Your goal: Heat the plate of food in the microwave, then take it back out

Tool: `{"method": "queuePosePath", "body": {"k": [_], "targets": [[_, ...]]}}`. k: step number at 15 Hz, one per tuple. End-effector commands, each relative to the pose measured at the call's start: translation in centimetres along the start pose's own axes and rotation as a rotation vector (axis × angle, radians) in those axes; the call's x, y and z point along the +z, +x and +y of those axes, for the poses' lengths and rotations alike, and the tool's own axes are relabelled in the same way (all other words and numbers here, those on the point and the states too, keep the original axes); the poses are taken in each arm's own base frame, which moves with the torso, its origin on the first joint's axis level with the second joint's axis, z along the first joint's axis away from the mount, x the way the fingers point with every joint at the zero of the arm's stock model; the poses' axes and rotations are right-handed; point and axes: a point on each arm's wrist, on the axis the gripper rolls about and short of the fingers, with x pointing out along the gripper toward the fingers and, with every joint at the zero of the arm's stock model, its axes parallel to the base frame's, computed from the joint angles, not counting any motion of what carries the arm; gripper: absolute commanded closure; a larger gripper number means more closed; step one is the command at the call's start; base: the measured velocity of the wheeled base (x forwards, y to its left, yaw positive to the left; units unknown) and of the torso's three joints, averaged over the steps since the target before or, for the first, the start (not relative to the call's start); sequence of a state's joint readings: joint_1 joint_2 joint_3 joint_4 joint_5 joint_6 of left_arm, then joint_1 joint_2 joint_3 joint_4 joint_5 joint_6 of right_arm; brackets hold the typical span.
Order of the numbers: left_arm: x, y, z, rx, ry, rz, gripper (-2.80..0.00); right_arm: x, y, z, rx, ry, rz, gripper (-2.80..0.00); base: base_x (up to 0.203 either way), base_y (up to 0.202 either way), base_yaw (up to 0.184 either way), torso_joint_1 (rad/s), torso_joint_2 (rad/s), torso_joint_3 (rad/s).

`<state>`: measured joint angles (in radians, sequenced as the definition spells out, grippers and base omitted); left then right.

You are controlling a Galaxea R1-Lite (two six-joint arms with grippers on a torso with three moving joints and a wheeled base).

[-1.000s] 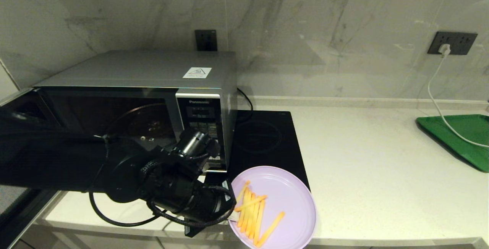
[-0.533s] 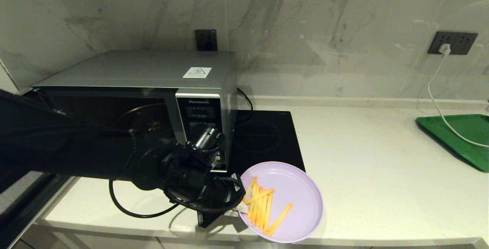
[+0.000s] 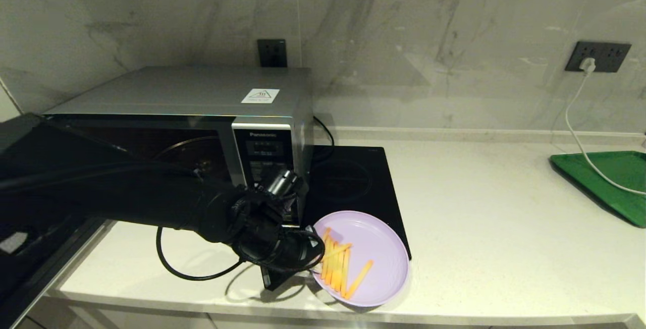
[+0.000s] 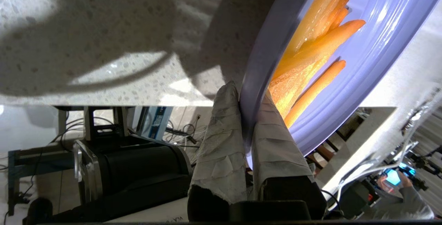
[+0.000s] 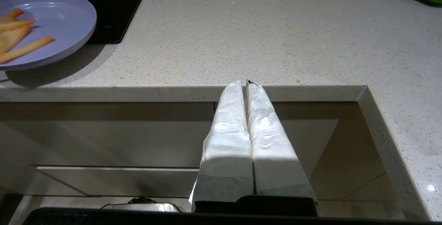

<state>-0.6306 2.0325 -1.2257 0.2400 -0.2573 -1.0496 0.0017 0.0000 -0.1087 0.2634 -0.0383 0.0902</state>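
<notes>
The lilac plate of food carries thin orange fries and hangs low over the counter's front, partly over the hob's near corner, with a shadow beneath it. My left gripper is shut on its left rim. In the left wrist view the taped fingers pinch the rim at the gripper, with the fries just beyond. Behind the left arm stands the silver microwave, door swung open to the left and turntable showing. The right gripper is shut and empty, higher than the counter top and just out past its front edge.
The black induction hob lies right of the microwave. A green tray sits at the far right, and a white cable runs to it from the wall socket. The counter's front edge is close to the plate.
The left arm has reached farther across, carrying the plate from over the counter's front edge back toward the hob and lower. The right gripper's earlier position is not shown.
</notes>
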Motion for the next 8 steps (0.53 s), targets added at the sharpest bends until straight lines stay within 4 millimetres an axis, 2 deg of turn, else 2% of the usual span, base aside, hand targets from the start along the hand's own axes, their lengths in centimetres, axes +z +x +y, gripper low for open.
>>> {"method": "queuePosePath", "body": {"k": [1,8], "targets": [[0.36,1.08,0.0,0.022,-0.014,0.011,0.0,-0.02,0.0,0.0,0.0,0.0,0.002,0.0,0.0,0.0,0.0,0.0,0.0,0.0],[1.03,1.63,-0.7,0.057,-0.057,-0.021,0.0,0.0,0.01,0.0,0.0,0.0,0.002,0.0,0.0,0.0,0.0,0.0,0.0,0.0]]}}
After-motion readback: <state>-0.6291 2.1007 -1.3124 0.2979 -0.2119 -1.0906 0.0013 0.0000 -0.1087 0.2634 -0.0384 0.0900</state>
